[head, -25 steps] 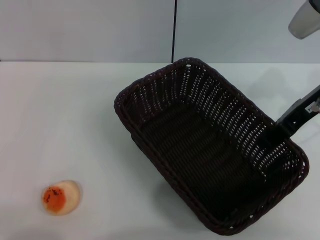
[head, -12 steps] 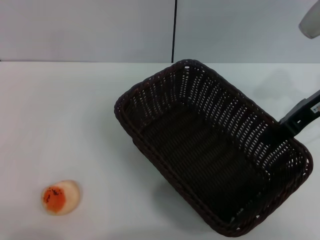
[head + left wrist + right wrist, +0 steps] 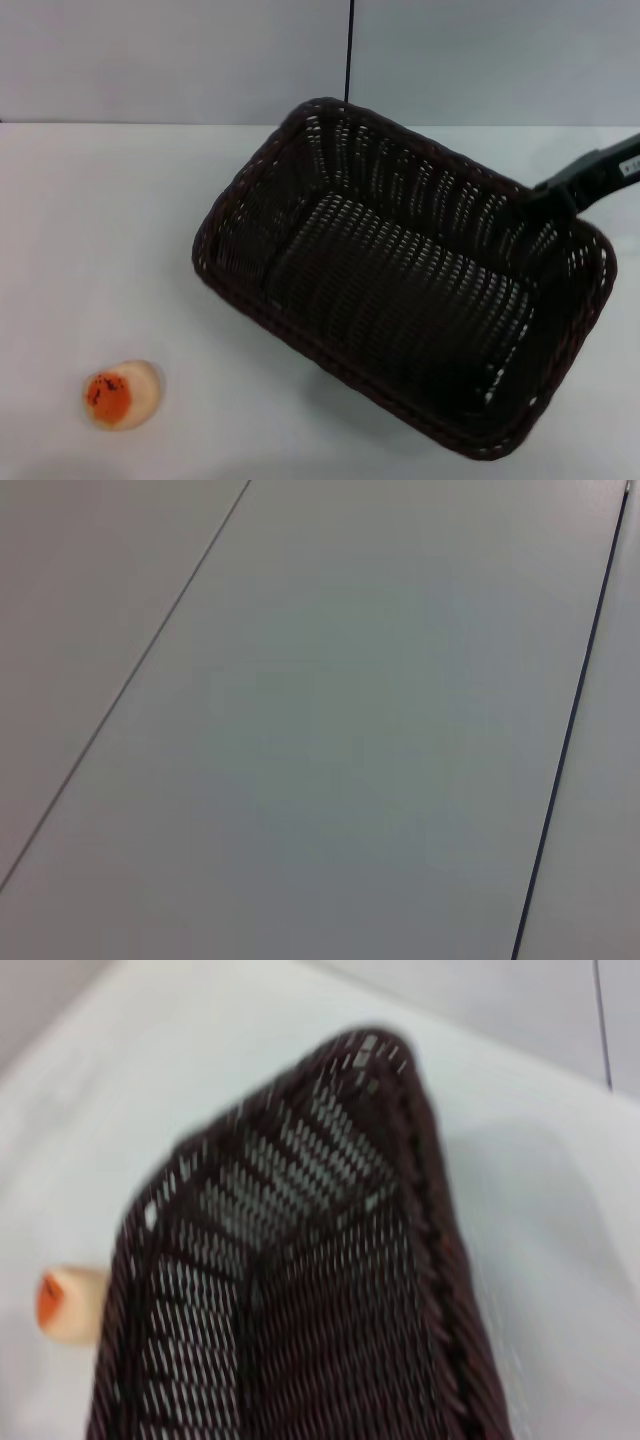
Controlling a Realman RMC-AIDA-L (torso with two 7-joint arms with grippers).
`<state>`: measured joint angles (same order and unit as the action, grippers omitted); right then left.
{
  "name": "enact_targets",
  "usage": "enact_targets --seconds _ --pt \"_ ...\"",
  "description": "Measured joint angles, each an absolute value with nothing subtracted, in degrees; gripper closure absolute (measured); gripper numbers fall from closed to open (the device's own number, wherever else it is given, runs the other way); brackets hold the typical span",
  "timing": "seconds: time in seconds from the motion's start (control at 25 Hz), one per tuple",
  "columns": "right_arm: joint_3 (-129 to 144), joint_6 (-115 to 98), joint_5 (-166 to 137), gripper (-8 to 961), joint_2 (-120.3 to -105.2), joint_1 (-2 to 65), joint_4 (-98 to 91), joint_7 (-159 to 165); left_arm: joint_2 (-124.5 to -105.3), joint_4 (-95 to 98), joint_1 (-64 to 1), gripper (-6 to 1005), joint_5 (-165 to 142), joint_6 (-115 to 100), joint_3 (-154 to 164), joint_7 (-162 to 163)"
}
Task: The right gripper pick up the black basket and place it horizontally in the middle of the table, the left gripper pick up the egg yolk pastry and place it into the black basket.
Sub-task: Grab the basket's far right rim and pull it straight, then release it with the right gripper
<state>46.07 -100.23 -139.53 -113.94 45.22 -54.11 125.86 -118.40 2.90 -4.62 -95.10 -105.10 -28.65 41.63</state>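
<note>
The black basket [image 3: 400,280] is a large dark woven basket, tilted and held off the white table [image 3: 100,230] right of the middle. My right gripper [image 3: 545,200] is shut on the basket's far right rim, its arm reaching in from the right edge. The right wrist view looks along the basket's inside [image 3: 300,1300]. The egg yolk pastry [image 3: 121,394], small, cream with an orange patch, lies at the front left of the table; it also shows in the right wrist view [image 3: 68,1303]. My left gripper is out of view.
A grey wall panel with a dark vertical seam [image 3: 348,50] stands behind the table. The left wrist view shows only grey panels with seams [image 3: 570,730].
The right gripper has lifted and swung the basket: it turned toward horizontal and shifted left and back. The pastry has not moved.
</note>
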Motion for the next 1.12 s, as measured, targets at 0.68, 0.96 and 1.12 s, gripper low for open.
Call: enact_targets --seconds 0.68,0.96,1.12 --pt "42.73 -101.13 -125.68 764 -107.32 46.39 -42.97 111.18 -118.38 2.9 -5.93 485 -95.09 -104.44 -28.7 41.49" --pt "46.75 -102.32 -126.53 765 -105.94 49.44 -43.26 104.68 -118.42 2.68 -6.4 485 -95.09 -104.36 -28.57 41.5" --pt "49.11 -99.41 -126.69 765 -106.89 50.55 -43.59 102.02 -118.42 2.16 -6.44 486 -95.09 -104.24 -28.02 41.48"
